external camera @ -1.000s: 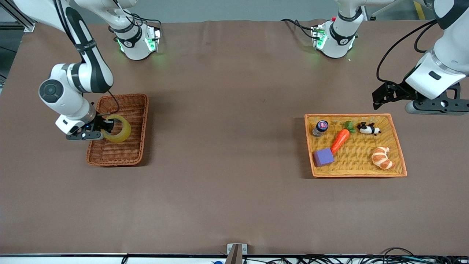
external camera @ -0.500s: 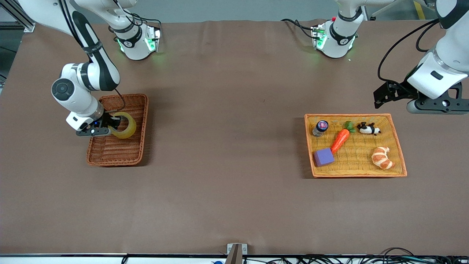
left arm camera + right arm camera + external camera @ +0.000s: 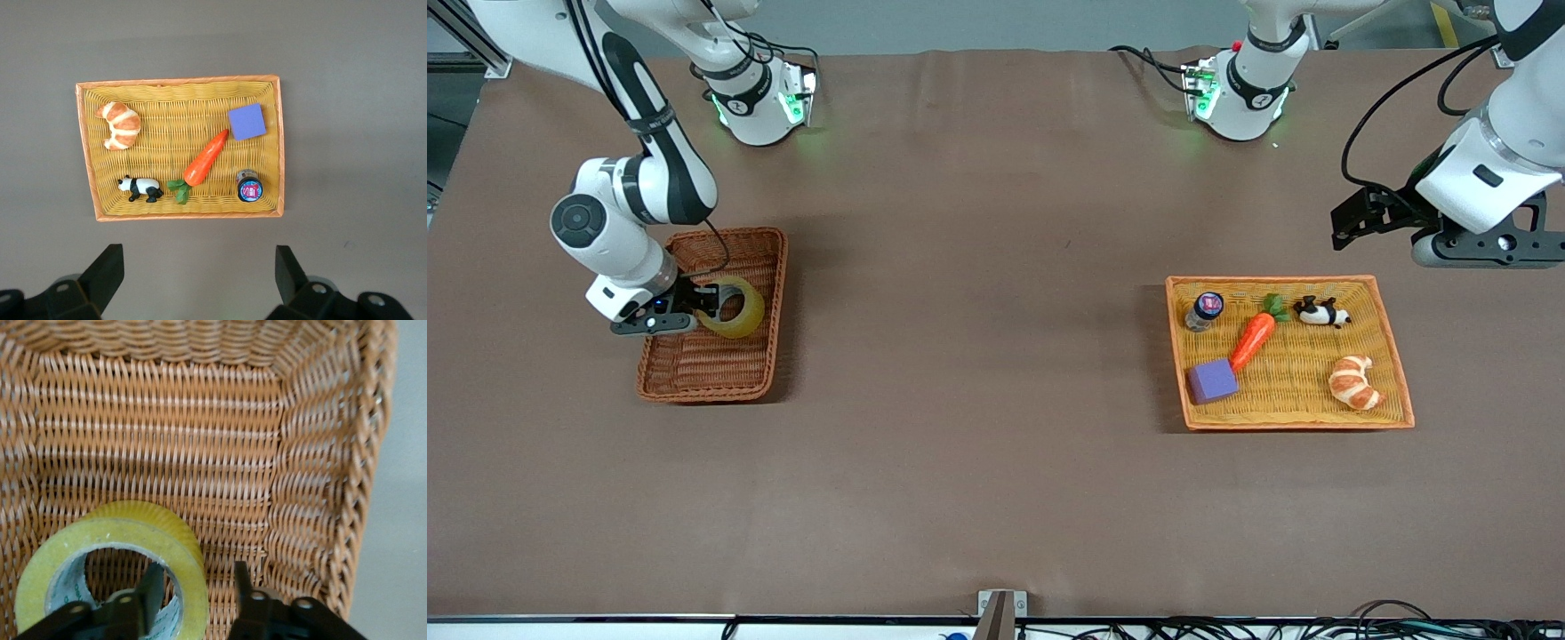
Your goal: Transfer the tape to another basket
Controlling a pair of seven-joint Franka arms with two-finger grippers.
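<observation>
1. Surface (image 3: 996, 373): brown, bearing two baskets.
2. Yellow-orange tray (image 3: 1392, 342), toward the left arm's end: holds croissant, carrot, panda, purple block, small jar.
3. Basket (image 3: 769, 293): reddish-brown wicker, raised sides, toward the right arm's end.
4. Left claw (image 3: 1356, 227): spread, waiting above the surface beside the tray.
5. Right claw (image 3: 698, 302): over the basket, letting go of the tape's wall, one finger through the hole.
6. Tape (image 3: 740, 311): translucent yellowish ring, wide round hole, tilted, within the basket.
</observation>
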